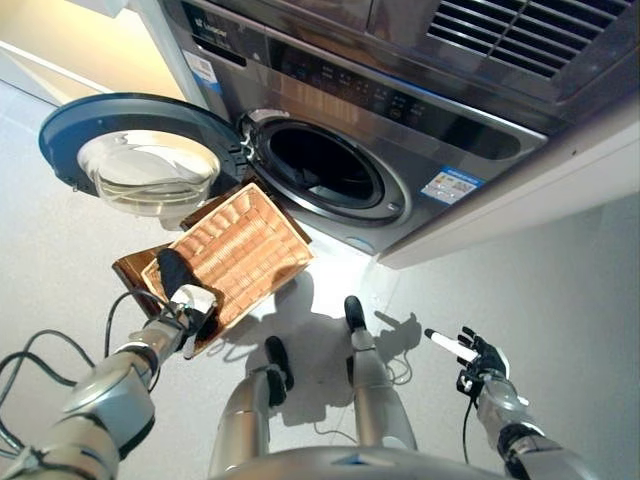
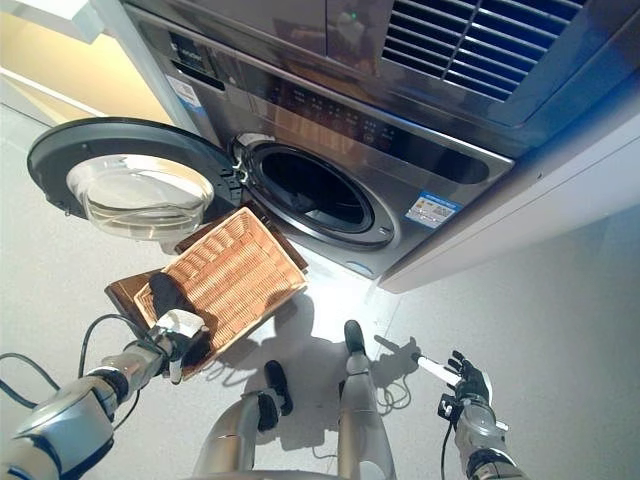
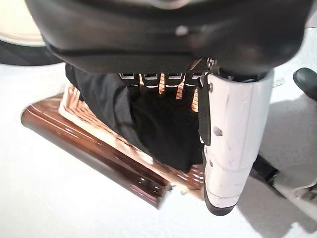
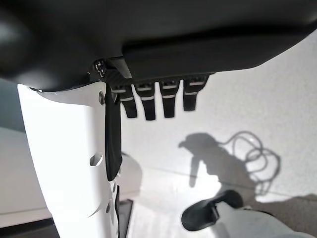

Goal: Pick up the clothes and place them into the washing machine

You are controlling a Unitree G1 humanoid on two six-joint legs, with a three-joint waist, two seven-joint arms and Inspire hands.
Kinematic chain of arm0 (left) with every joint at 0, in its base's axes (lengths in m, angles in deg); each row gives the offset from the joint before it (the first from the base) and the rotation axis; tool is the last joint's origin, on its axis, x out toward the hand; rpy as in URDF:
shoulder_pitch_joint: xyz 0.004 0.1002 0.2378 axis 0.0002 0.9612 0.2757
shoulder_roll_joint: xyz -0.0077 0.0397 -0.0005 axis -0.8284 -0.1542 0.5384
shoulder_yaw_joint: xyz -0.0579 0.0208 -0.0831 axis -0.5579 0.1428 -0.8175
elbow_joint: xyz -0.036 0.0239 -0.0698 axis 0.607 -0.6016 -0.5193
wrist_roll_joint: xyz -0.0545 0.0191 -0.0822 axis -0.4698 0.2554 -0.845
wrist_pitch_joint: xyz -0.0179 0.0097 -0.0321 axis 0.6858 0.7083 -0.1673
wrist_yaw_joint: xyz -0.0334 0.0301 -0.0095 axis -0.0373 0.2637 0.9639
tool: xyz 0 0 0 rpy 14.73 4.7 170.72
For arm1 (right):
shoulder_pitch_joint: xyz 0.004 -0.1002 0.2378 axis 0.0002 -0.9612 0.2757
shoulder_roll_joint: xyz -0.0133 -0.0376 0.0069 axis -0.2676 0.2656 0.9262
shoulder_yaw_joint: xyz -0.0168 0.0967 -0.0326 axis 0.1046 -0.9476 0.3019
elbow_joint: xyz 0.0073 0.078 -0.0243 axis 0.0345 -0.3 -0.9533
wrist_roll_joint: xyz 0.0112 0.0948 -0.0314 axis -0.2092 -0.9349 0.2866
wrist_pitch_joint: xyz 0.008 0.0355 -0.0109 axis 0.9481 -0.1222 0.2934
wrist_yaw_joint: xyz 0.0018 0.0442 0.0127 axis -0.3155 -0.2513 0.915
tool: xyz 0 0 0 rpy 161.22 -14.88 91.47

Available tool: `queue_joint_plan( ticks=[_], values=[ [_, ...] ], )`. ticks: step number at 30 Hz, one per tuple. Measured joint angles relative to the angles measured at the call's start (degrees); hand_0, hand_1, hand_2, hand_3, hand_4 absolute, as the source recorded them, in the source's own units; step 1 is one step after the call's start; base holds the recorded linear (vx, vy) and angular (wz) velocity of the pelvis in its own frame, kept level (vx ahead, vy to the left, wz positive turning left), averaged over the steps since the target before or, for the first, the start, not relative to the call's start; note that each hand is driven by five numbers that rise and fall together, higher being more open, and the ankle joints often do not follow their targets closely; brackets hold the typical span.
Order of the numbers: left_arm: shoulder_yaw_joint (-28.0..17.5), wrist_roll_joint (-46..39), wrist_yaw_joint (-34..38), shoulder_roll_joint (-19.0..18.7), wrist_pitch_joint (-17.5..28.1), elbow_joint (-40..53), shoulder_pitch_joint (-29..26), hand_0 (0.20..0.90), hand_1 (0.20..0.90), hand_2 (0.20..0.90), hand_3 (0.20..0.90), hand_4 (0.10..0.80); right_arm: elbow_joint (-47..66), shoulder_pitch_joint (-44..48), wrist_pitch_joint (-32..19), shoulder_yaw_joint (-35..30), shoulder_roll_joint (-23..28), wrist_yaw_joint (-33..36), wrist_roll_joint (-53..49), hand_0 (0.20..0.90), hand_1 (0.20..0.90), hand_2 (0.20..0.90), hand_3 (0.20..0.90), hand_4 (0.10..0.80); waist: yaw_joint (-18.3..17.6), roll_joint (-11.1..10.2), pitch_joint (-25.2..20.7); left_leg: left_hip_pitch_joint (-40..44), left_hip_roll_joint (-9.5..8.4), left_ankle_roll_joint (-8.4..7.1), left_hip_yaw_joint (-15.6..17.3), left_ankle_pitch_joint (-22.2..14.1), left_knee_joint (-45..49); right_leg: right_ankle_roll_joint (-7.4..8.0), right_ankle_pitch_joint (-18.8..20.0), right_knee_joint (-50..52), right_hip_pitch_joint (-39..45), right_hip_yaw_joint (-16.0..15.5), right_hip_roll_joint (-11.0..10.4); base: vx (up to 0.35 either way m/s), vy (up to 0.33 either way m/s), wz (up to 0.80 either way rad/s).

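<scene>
A black cloth [image 1: 172, 268] bunches at the near corner of a wicker basket [image 1: 245, 245] on the floor in front of the washing machine. My left hand [image 1: 190, 305] is at that corner, its fingers [image 3: 148, 82] straight over the black cloth [image 3: 163, 129] and the white-covered thumb pressed against it. The rest of the basket looks bare. The washing machine's drum opening [image 1: 325, 165] is dark, and its round door [image 1: 140, 160] is swung wide to the left. My right hand [image 1: 480, 358] hangs low at the right over the floor, fingers straight, holding nothing.
The basket rests tilted on a dark brown wooden stand [image 1: 135, 265] just below the open door. A white cabinet edge [image 1: 520, 200] runs to the right of the machine. White floor [image 1: 540, 290] spreads on the right.
</scene>
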Motion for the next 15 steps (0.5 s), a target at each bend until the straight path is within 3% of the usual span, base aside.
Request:
queue_joint_plan(
  ticks=[12, 15],
  values=[
    [0.2, 0.5, 0.5, -3.1, -0.3, 1.6, -3.0, 0.9, 0.9, 0.9, 0.9, 0.8, 0.0, -0.1, 0.0, 0.1, 0.0, -0.1, 0.0, 0.9, 0.9, 0.9, 0.9, 0.8, -0.4, -0.1, -0.7, 0.0, -0.11, 0.02, 0.0, 0.0, 0.2, 0.0, 0.0, 0.3, 0.0, 0.1, 0.0, 0.0, 0.0, 0.0],
    [2.0, 1.2, 0.5, -4.3, -0.3, 1.8, -3.3, 0.9, 0.9, 0.9, 0.9, 0.8, 0.0, -0.2, 0.0, 0.1, 0.0, -0.1, 0.0, 0.9, 0.9, 0.9, 0.9, 0.8, -0.9, -0.2, -1.2, 0.0, -0.16, 0.03, 0.0, 0.0, 0.2, 0.02, 0.0, 0.3, -0.1, 0.1, -0.1, 0.0, 0.0, 0.0]
  ],
)
